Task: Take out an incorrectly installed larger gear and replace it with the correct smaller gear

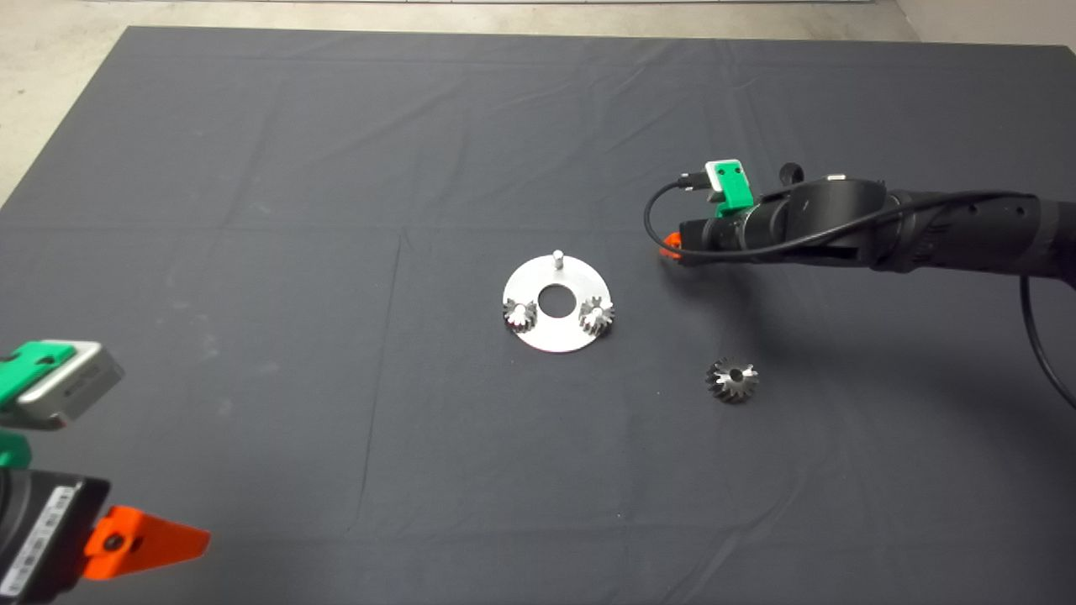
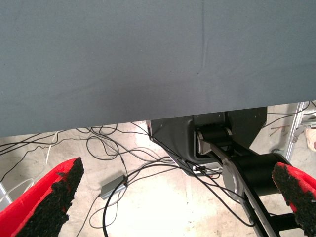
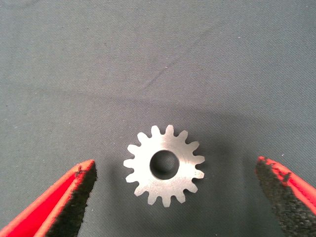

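Dark mat throughout. I judge the swap half done: the larger gear [image 1: 731, 380] lies on the mat beside the plate [image 1: 555, 338], whose far peg [image 1: 556, 258] is bare. My right gripper [image 3: 175, 168] hovers spread wide over the smaller gear [image 3: 164, 165], which lies flat, hole axis upward. Next: descend, pinch its rim. Left gripper [image 2: 177, 170] parked, spread.

the bench [image 1: 252, 168] wears a dark charcoal mat, faintly creased. at its centre lies a bright silver disc [image 1: 556, 336] carrying two small shiny silvery gears [image 1: 519, 315]. toward 4 o'clock of the disc sits a darker grey toothed gear [image 1: 732, 379]. the right end effector [image 3: 175, 197] has red fingers [image 3: 64, 197] with black pads, flanking a pale silver-grey gear [image 3: 164, 165]. the left end effector [image 2: 173, 197] is red and black too, on a green mount.
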You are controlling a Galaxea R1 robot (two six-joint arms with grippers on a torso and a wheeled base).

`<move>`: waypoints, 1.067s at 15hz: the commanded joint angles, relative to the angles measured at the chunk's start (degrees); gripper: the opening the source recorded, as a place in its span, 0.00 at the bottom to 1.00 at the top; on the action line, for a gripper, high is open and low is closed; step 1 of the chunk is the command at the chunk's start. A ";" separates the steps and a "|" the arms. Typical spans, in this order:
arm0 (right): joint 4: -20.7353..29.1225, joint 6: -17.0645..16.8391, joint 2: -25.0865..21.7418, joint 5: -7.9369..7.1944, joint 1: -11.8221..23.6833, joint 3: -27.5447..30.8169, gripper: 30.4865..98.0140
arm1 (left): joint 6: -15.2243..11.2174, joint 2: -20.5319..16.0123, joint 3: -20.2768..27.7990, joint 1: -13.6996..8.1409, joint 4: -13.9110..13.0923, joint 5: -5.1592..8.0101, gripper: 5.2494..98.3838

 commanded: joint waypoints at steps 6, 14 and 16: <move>-2.34 0.47 0.99 0.23 0.58 -2.12 0.69 | -0.02 -0.05 0.66 0.13 -0.64 0.36 1.00; -2.30 0.38 2.00 0.23 0.58 -3.27 0.59 | -0.01 -0.05 0.66 0.15 -0.64 0.36 1.00; -2.30 0.47 1.96 0.23 0.35 -3.27 0.53 | 0.07 -0.05 0.66 0.19 -0.64 0.36 1.00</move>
